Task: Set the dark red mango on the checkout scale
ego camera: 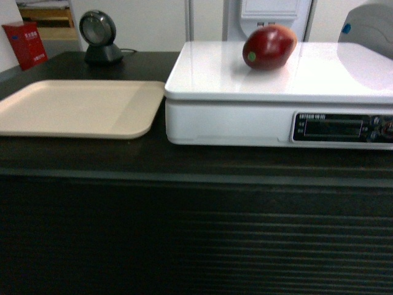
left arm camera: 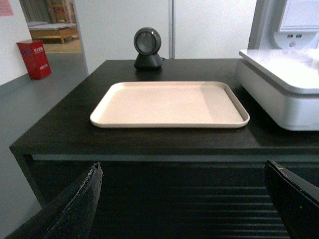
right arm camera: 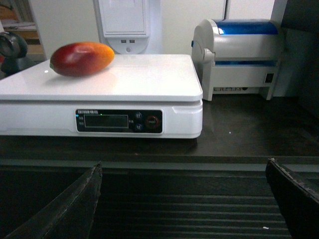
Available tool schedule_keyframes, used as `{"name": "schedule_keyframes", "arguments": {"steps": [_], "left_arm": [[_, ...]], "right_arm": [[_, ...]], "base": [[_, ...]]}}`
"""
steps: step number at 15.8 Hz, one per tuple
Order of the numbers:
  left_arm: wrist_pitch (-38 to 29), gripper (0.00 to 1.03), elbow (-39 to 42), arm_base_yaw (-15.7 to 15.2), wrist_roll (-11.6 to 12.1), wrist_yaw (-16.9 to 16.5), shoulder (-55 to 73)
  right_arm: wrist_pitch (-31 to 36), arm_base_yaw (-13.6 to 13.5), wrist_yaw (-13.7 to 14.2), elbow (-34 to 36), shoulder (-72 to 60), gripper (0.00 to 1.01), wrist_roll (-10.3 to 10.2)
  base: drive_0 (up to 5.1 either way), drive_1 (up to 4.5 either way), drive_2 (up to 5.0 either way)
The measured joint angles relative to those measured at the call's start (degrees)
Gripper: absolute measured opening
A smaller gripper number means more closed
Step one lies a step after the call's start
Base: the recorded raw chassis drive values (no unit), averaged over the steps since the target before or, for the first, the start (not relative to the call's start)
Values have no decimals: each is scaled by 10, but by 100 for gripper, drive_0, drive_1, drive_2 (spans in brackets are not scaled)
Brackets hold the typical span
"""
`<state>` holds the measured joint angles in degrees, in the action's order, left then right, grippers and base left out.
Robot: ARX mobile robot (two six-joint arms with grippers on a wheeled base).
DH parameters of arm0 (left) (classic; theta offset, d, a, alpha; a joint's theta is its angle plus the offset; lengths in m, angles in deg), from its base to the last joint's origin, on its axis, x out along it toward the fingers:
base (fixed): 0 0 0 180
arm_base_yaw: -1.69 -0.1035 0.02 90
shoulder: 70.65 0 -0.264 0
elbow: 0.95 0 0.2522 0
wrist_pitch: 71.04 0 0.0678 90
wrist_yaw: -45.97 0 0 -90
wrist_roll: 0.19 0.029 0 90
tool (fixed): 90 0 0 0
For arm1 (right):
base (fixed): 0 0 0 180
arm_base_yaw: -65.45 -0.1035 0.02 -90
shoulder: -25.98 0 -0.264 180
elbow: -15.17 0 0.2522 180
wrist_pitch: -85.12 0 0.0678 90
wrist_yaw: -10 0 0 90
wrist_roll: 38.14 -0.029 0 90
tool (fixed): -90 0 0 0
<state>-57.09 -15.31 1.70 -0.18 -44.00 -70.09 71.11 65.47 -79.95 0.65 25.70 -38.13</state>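
Observation:
The dark red mango lies on the white scale, toward its far middle, free of any gripper. In the right wrist view the mango rests on the far left of the scale. The scale stands on the dark checkout counter. My left gripper is open and empty, low in front of the ribbed counter front. My right gripper is likewise open and empty, below the counter edge facing the scale's display. Neither gripper shows in the head view.
A beige tray lies left of the scale. A round black scanner stands at the back left, a red box beyond it. A white and blue printer sits right of the scale.

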Motion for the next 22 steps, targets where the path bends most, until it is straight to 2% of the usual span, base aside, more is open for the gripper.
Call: {"name": "schedule_keyframes", "arguments": {"steps": [22], "left_arm": [[2, 98, 0, 0, 0, 0, 0]], "right_arm": [[0, 0, 0, 0, 0, 98, 0]], "base": [[0, 0, 0]]}}
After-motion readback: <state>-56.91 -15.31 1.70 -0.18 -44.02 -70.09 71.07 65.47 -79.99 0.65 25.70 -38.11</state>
